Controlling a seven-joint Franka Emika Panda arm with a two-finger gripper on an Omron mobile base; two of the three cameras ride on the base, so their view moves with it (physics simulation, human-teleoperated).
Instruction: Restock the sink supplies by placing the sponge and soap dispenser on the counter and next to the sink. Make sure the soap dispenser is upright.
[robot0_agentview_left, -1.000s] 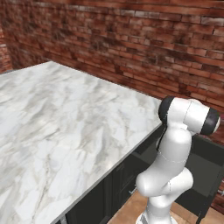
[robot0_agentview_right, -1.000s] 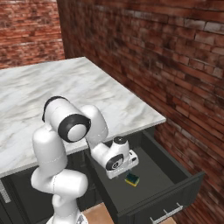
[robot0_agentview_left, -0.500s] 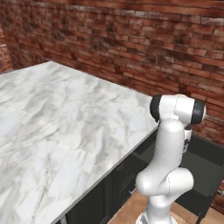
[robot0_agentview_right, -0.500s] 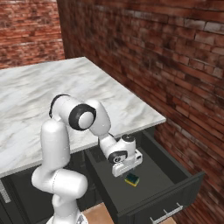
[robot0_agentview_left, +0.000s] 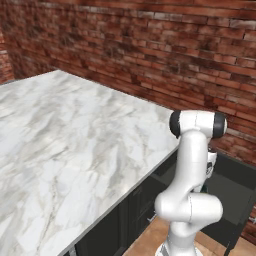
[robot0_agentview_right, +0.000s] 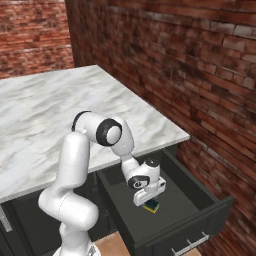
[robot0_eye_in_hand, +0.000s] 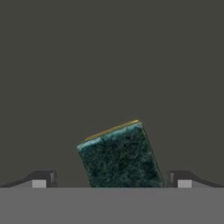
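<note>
The sponge lies flat on the floor of an open dark drawer under the counter. In the hand view the sponge shows its dark green side up with a thin yellow edge, slightly turned. My gripper hangs just above it, pointing down into the drawer. Its jaws are open, and the gripper has one fingertip on each side of the sponge without touching it. The soap dispenser and the sink are out of view.
The drawer's front panel with its handle juts out toward the base. A red brick wall rises close behind the counter's right end. The marble counter stretches away to the left over dark cabinet doors.
The arm has swung its elbow forward and carried the hand right and down into the drawer, closer over the sponge. The jaws stayed open.
</note>
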